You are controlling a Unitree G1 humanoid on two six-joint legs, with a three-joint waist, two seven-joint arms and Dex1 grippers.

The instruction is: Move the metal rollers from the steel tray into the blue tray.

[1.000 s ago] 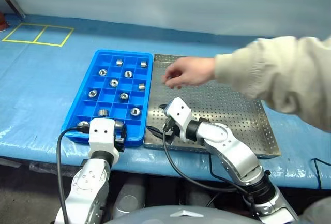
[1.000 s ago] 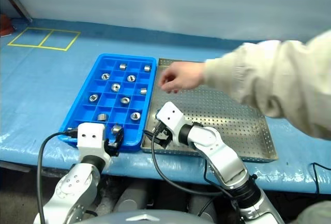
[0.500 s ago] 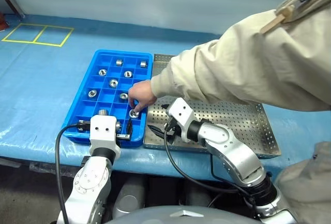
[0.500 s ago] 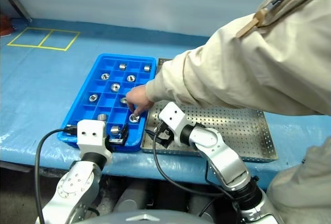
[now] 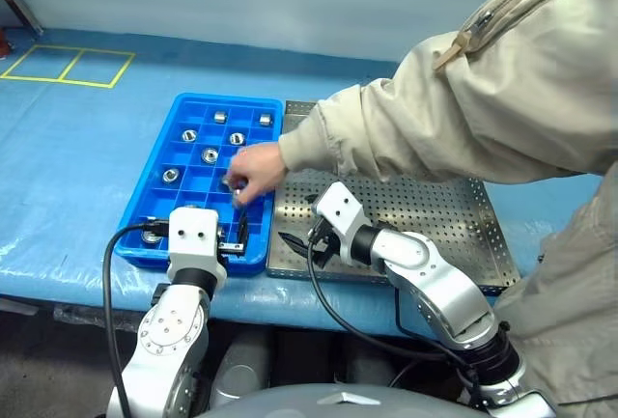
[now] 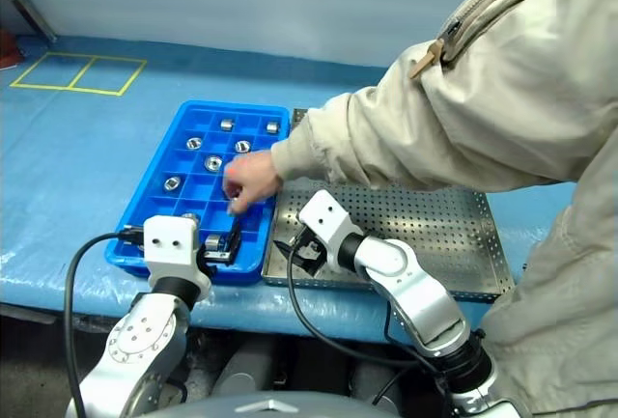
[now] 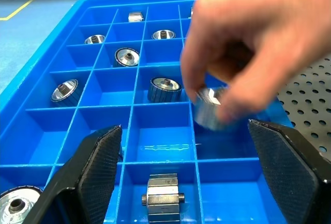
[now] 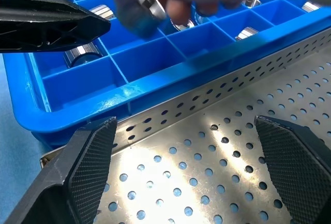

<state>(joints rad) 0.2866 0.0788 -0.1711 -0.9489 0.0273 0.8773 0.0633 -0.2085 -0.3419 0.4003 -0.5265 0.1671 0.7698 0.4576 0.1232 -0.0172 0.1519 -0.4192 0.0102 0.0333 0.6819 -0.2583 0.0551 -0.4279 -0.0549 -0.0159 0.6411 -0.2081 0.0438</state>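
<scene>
If I advance my spread, empty left hand (image 7: 181, 182) now, it strikes the person's hand (image 7: 253, 53) lifting a roller (image 7: 209, 107) from the blue tray (image 5: 154, 181).

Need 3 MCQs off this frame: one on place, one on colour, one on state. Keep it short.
1. Where is the person's hand?
A. over the blue tray
B. over the steel tray's far right corner
C. on the yellow floor marking

2. What colour is the person's sleeve?
A. red
B. beige
C. black

3. How does the right gripper stand?
A. shut on a roller
B. open, over the steel tray
C. shut on the blue tray's rim

Answers:
1 A: the hand reaches across to the gridded compartments, pinching a metal roller in its fingertips above them.
2 B: the jacket arm is pale beige in both eye views.
3 B: the right wrist view shows its two fingers set wide apart with only perforated steel between them.
</scene>
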